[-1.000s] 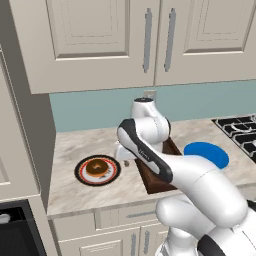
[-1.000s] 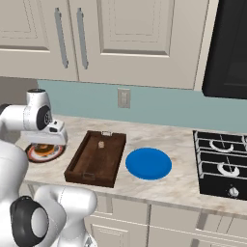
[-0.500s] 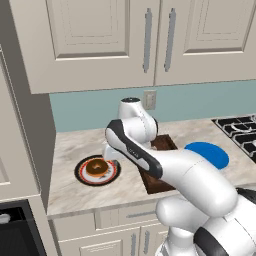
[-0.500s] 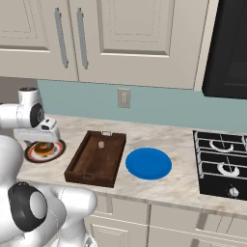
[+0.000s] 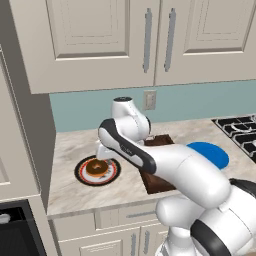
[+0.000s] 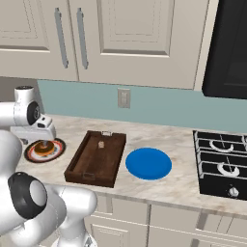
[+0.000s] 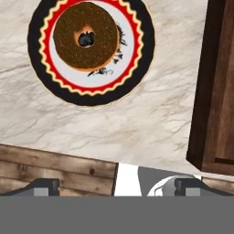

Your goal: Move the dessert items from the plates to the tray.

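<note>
Hand view: we see our gripper (image 7: 116,185) with its jaws spread wide and nothing between them, hanging above the worktop (image 7: 137,123) beside the black-rimmed plate (image 7: 91,52). The doughnut (image 7: 87,36) lies on that plate's white centre (brown glaze up, covering part of the dark design). From the right base view, working outward from the front edge, the wooden tray (image 6: 96,158) sits mid-worktop, with the pale round morsel (image 6: 101,144) in its far half. The blue plate (image 6: 148,163) lies just beside the tray toward the stove (image 6: 223,164); the black-rimmed plate sits near the worktop's left end.
</note>
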